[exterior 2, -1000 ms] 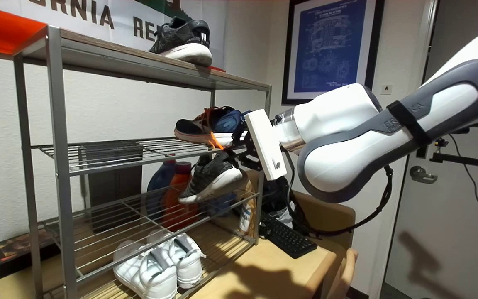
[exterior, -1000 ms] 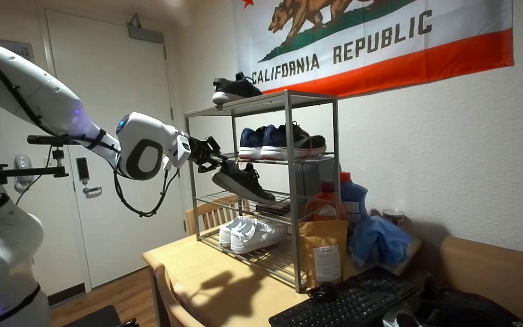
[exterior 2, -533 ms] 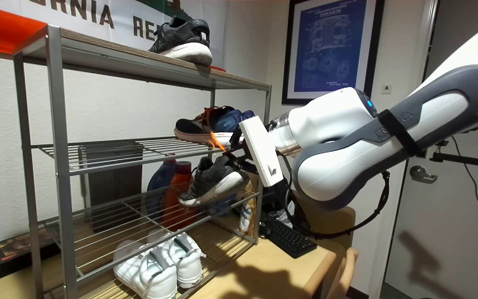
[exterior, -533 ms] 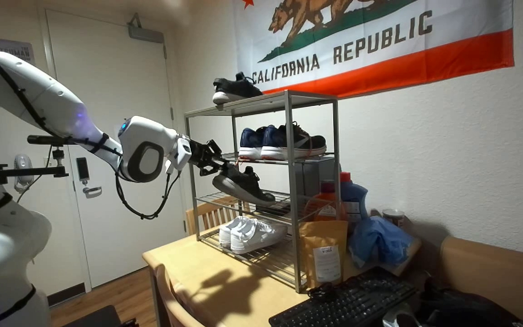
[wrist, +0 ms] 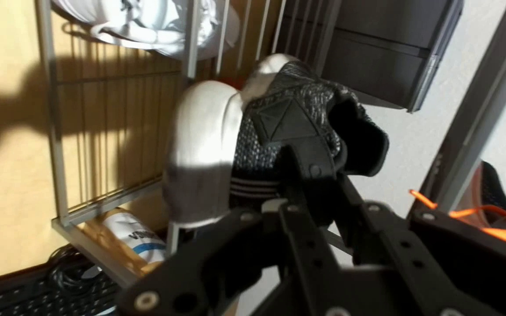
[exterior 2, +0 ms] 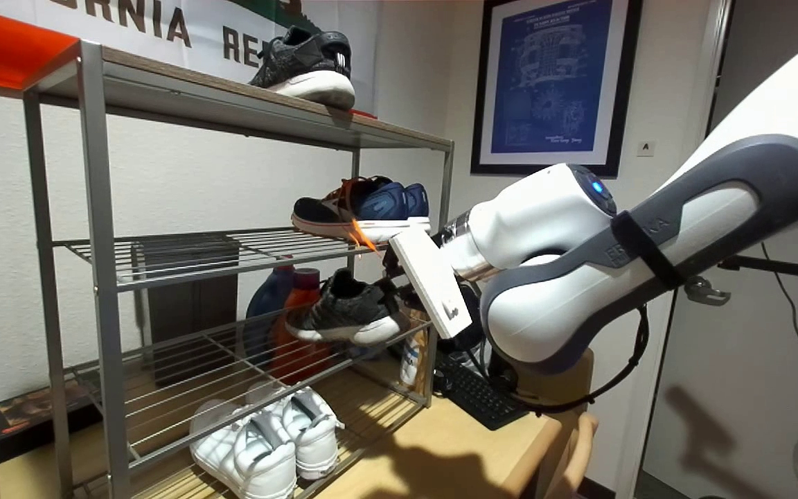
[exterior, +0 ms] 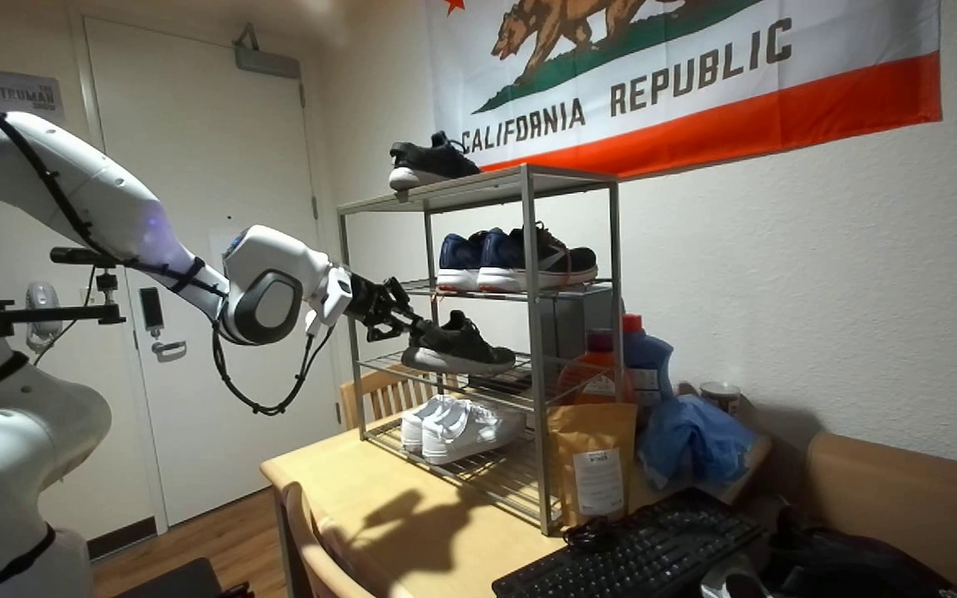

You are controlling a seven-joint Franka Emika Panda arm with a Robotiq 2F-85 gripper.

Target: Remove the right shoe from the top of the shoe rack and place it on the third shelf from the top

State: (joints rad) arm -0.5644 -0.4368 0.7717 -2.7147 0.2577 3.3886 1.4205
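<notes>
Just ahead of gripper (exterior: 419,323) and slightly below: right shoe (exterior: 460,346), heel nearest, toe pointing away from us. We have its heel pinched. Third shelf (exterior 2: 343,366) lies beneath sole (contact, we cannot tell). Next, probably: settle heel down, release, back straight out along long axis.

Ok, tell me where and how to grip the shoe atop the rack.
Pinch the shoe by its upper heel rim, the hand coming from the side of the robot, slightly above. The shoe rests sole down on the rack, heel toward the robot, opening upward, so that rim looks easiest to reach once the hand releases the other black shoe.
</notes>
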